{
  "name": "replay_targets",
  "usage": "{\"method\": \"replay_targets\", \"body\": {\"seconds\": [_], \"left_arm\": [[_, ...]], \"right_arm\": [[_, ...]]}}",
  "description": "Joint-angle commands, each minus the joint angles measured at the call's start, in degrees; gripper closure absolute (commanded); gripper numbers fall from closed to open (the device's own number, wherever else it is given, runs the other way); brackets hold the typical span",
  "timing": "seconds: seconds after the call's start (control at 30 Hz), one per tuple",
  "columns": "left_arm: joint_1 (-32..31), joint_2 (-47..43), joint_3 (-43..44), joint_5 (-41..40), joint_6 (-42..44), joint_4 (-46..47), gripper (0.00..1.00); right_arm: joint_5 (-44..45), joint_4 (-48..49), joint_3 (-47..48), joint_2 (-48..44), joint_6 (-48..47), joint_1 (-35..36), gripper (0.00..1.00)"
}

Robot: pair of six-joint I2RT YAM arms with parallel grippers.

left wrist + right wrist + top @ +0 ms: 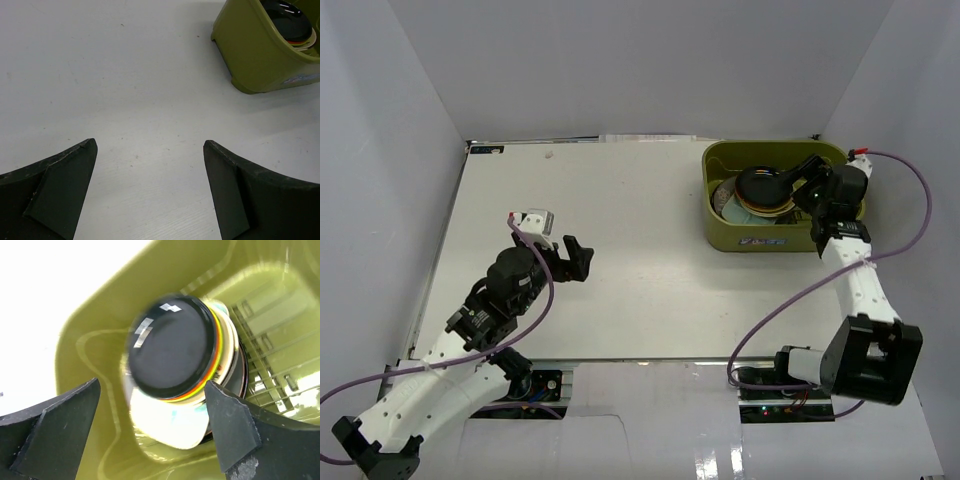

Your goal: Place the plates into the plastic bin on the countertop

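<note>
The olive-green plastic bin [730,235] stands at the back right of the white countertop [640,210]. Inside it lies a stack of plates with a glossy black plate [761,185] on top; orange-red, lime and cream rims [220,357] show beneath, over a pale-green rounded square plate [170,422]. My right gripper [805,180] hangs open over the bin's right side, fingers [235,430] above and to the right of the stack, holding nothing. My left gripper [575,258] is open and empty over the bare countertop at the left. The bin [255,55] shows at the upper right of the left wrist view.
White walls enclose the countertop on three sides. A blue-purple label [760,240] is on the bin's near side. The bin's slotted floor [270,340] shows to the right of the stack.
</note>
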Motion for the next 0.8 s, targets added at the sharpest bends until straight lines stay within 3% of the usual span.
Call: {"method": "replay_targets", "body": {"seconds": [0.0, 0.17, 0.3, 0.47, 0.63, 0.77], "left_arm": [[0.49, 0.31, 0.38, 2.49, 0.26, 0.77, 0.02], [0.93, -1.27, 0.47, 3.29, 0.35, 1.56, 0.02], [1.02, -3.99, 0.38, 2.23, -0.79, 1.04, 0.02], [1.02, -9.35, 0.2, 3.38, -5.62, -1.77, 0.02], [1.02, -12.17, -4.19, 4.26, -12.12, -5.99, 0.02], [1.02, -12.35, -2.88, 4.08, -12.49, -5.03, 0.02]], "right_arm": [[-1.21, -2.31, 1.64, -9.14, -1.81, 0.28, 0.1], [-6.4, -2.67, -8.89, -24.49, -0.85, 5.36, 0.1], [-8.87, -1.52, -25.47, -39.01, 0.91, 17.12, 0.1], [-10.8, -6.79, -33.95, -58.85, 0.92, 18.82, 0.1], [-11.51, -12.24, -38.97, -66.19, 1.35, 18.82, 0.1], [-11.07, -12.34, -31.19, -64.02, 0.3, 18.74, 0.1]]}}
